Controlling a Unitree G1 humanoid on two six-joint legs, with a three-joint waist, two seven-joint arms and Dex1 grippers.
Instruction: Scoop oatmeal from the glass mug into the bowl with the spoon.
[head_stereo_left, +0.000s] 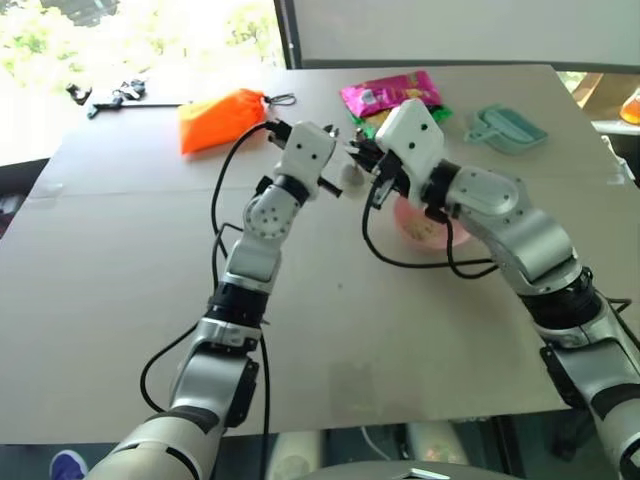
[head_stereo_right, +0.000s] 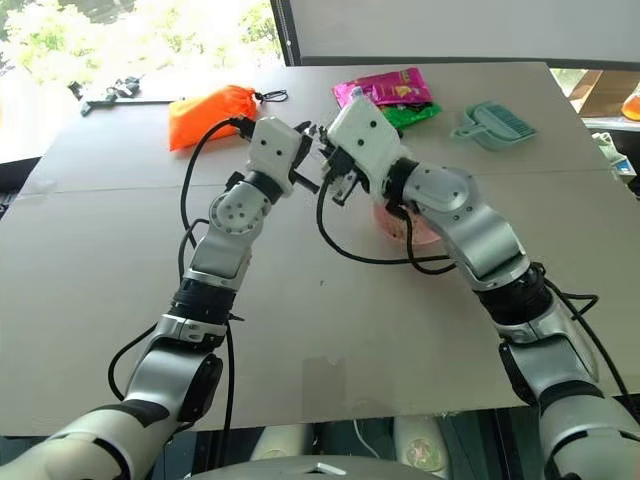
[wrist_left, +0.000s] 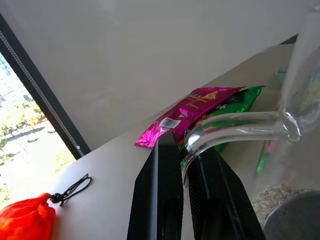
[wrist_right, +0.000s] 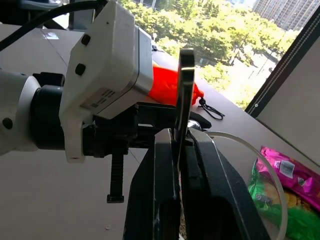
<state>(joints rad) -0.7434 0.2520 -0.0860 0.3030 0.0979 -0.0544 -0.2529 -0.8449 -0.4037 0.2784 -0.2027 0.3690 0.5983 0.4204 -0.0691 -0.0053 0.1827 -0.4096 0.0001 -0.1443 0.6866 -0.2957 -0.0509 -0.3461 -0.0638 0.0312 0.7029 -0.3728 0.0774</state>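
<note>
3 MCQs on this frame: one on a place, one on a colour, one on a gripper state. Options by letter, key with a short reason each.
1. What lies directly beneath the right forearm?
A. the pink bowl
B. the orange pouch
C. the teal scoop

2. What colour is the snack packet lying against the green one?
A. blue
B. magenta
C. white

3. What is the left gripper doing?
A. hanging open over the table
B. shut on the glass mug's handle
C. shut on the orange pouch

Key: 1 A, the pink bowl shows under the right forearm. 2 B, the magenta packet lies against the green packet. 3 B, the left gripper pinches the clear handle of the glass mug.
</note>
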